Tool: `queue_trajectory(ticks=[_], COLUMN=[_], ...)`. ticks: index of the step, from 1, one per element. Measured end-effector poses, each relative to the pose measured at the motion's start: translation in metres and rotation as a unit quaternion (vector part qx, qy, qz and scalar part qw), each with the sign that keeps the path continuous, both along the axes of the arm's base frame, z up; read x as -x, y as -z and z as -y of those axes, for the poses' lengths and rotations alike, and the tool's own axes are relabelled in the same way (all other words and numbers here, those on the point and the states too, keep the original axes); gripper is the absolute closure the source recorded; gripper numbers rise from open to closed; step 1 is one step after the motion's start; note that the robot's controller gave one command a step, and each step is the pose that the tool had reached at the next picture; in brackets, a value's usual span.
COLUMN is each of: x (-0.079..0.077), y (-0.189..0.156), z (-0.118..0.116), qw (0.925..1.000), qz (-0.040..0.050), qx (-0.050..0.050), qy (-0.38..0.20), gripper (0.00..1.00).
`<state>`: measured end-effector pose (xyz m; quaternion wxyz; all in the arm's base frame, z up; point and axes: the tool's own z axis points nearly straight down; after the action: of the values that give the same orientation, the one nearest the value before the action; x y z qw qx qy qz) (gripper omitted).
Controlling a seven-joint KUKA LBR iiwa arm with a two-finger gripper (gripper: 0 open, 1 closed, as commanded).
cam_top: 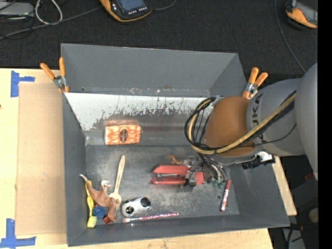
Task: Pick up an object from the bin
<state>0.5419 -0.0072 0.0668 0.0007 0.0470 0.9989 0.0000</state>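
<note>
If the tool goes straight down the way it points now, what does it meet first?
Most likely the bin floor, directly under the tool. Depth is hard to judge.

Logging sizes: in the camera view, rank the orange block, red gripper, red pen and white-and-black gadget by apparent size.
1-2. orange block and red gripper, too alike to rank; the gripper is partly hidden.
3. white-and-black gadget.
4. red pen, long but thin.
</note>
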Motion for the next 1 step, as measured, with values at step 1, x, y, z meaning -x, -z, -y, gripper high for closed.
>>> queue_trajectory(ticks=[1], x=[0.0071], y=[-0.0764], z=[0.0106], qw=[0.9987], qz=[-0.0040], qx=[-0.001], qy=[0.051], gripper=[1.00])
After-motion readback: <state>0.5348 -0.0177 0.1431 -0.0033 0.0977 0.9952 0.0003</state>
